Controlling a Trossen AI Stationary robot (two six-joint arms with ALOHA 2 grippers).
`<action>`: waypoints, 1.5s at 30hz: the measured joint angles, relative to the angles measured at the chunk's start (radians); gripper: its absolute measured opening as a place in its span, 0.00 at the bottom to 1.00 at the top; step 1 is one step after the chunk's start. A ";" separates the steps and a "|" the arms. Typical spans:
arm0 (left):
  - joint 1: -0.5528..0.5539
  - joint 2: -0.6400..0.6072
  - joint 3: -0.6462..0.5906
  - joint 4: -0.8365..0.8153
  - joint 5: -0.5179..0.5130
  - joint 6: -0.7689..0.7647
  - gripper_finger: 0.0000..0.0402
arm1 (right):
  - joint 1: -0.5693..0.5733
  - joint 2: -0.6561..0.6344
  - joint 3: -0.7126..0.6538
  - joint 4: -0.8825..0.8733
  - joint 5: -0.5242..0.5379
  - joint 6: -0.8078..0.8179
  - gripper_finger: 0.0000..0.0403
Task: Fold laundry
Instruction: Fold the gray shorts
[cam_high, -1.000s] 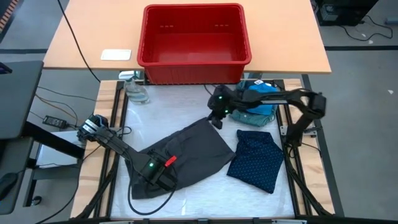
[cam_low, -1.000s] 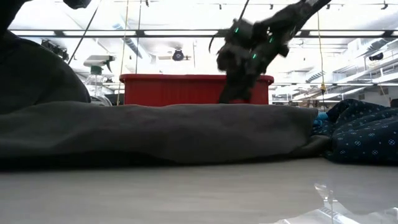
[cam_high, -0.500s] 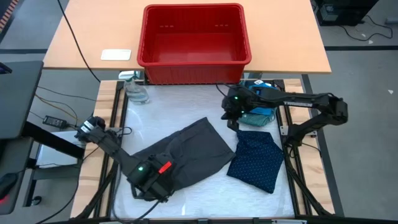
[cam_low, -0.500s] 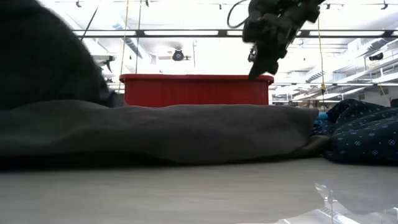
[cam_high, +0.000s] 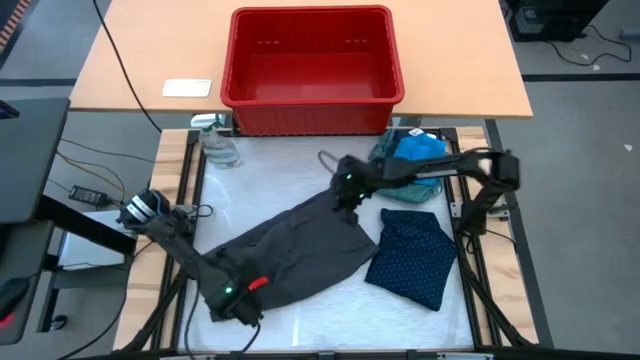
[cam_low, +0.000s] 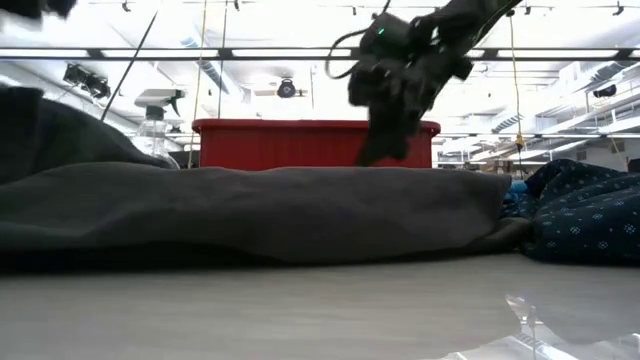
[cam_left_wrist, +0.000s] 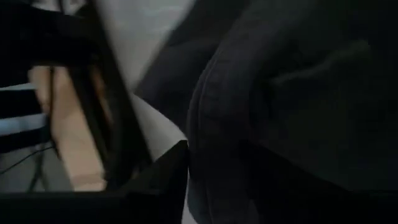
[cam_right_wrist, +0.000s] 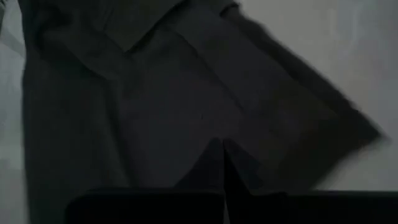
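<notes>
High view first: the large charcoal-grey cloth garment (cam_high: 295, 250) lies spread slantwise on the pale bench (cam_high: 290, 165), on the near side of the red plastic bin (cam_high: 312, 62), which sits at the far edge. The left claw (cam_high: 232, 297) is in the air over the garment's end farthest from the bin. I cannot tell from this view whether its fingers are apart or together. The right claw (cam_high: 347, 190) is over the garment's opposite corner, the one nearest the bin, fingers pressed together and gripping nothing I can make out. With a claw over each end, the garment looks set up to be stretched flat before a fold. A navy dotted cloth piece (cam_high: 410, 258) lies just beside the charcoal garment, and a bright blue small garment (cam_high: 418, 150) rests near the bin's right corner, both seemingly set aside to wait.

Low view: the charcoal garment forms a long low mound in front of the bin, and the right claw hangs just above its top.

Left wrist view: a thick hem of the charcoal garment fills the picture close up. The fingers are too dark to read.

Right wrist view: the closed fingers point down at flat charcoal cloth.
</notes>
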 joint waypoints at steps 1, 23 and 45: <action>0.003 -0.001 -0.034 0.000 0.006 -0.007 0.41 | 0.012 0.036 0.000 0.038 -0.001 -0.001 0.01; -0.025 -0.001 -0.117 0.068 0.239 0.177 0.44 | -0.022 0.178 -0.010 0.006 0.476 0.080 0.00; -0.040 -0.053 -0.037 0.509 -0.755 0.212 0.38 | 0.172 0.039 -0.003 -0.024 0.042 0.218 0.00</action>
